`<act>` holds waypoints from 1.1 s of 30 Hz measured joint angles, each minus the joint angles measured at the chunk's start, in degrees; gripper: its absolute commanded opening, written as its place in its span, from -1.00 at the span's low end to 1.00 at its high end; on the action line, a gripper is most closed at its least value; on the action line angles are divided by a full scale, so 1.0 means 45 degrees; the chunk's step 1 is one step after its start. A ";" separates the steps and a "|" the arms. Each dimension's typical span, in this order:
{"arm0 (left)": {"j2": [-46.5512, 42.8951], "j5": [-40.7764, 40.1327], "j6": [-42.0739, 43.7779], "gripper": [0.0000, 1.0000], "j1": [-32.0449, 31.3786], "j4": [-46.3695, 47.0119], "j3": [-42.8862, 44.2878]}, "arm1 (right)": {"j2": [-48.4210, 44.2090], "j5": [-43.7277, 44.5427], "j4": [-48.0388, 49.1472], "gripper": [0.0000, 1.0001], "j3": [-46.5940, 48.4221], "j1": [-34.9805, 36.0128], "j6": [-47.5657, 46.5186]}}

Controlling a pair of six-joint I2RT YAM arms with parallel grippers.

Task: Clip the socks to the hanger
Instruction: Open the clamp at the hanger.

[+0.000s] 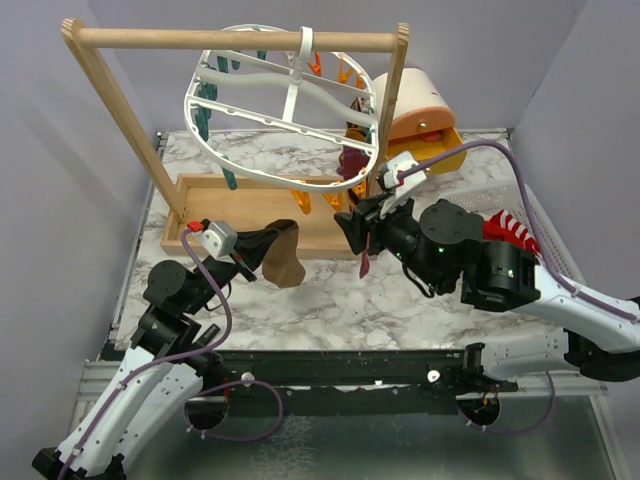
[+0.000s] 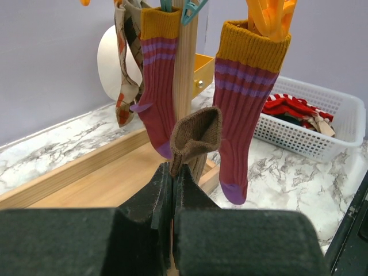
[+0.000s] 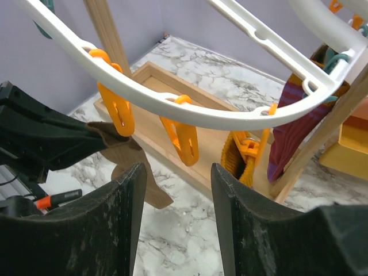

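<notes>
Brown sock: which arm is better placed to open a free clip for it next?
Probably the right. The right gripper is open and faces the empty orange clips under the hanger ring, while the left gripper is shut on the brown sock, holding it up nearby.

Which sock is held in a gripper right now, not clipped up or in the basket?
The plain brown ribbed sock, pinched in the left gripper. The maroon striped socks hang clipped; the red-and-white striped sock lies in the white slatted basket.
</notes>
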 measured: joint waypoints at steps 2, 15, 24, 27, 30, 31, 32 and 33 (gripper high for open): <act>0.0000 0.0000 -0.0029 -1.00 0.0000 0.0005 0.0000 | 0.0267 0.0243 0.0350 0.05 0.0000 0.0117 0.0083; -0.0015 0.0000 -0.0034 -1.00 0.0000 0.0034 -0.0010 | 0.1209 0.1996 0.2696 0.09 -0.0869 0.0423 0.0452; -0.0063 0.0000 -0.0034 -1.00 0.0000 0.0087 -0.0087 | 0.1263 0.3507 0.4546 0.08 -0.1258 0.0583 0.0389; -0.0058 0.0000 -0.0039 -1.00 0.0000 0.0112 -0.0131 | 0.1316 0.3910 0.4983 0.07 -0.1263 0.0583 0.0282; -0.0063 0.0000 -0.0044 -1.00 0.0000 0.0189 -0.0253 | 0.1472 0.4153 0.5192 0.08 -0.1263 0.0583 0.0194; -0.0058 0.0000 -0.0044 -1.00 0.0000 0.0189 -0.0282 | 0.1535 0.4163 0.5221 0.11 -0.1263 0.0583 0.0194; -0.0063 0.0000 -0.0044 -1.00 0.0000 0.0189 -0.0301 | 0.1583 0.4163 0.5221 0.13 -0.1263 0.0583 0.0209; -0.0058 0.0000 -0.0044 -1.00 0.0000 0.0189 -0.0311 | 0.1613 0.4153 0.5202 0.15 -0.1263 0.0583 0.0248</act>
